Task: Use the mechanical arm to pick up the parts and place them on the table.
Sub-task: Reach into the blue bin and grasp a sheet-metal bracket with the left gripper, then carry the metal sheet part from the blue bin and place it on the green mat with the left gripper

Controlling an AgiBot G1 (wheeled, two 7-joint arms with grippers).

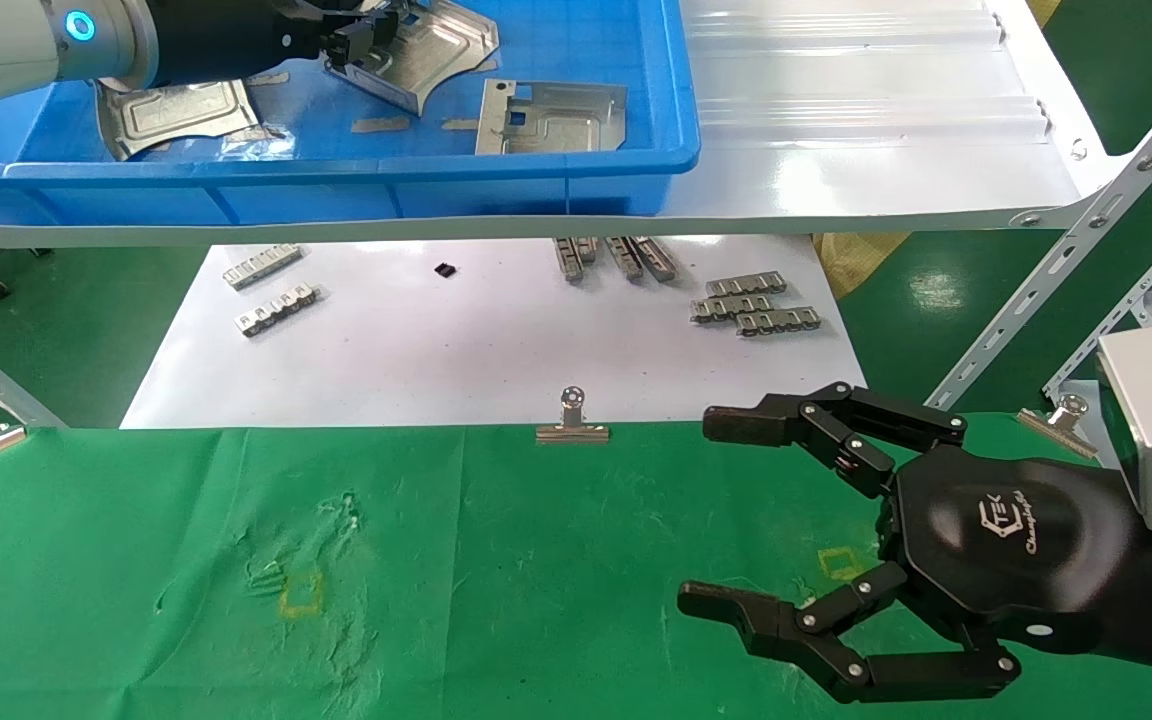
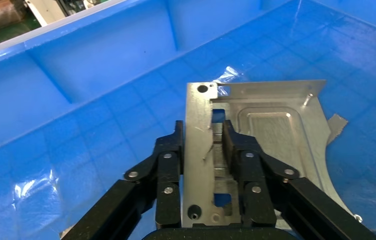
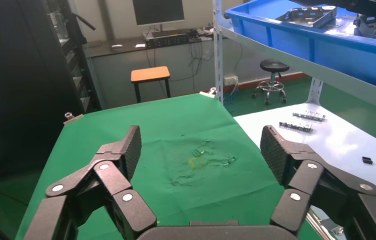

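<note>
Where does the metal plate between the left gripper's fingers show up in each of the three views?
Head view: the plate sits top centre, inside the blue tray, between the left gripper's closing fingers.
Left wrist view: the plate fills the centre, its bent edge between the fingers.
Right wrist view: top right, small; plates in the tray, this one cannot be singled out.
Shared landmark: the blue tray.

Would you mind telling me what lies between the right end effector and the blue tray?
In the head view, the white sheet with its toothed strips lies between the open right end effector and the blue tray.
</note>
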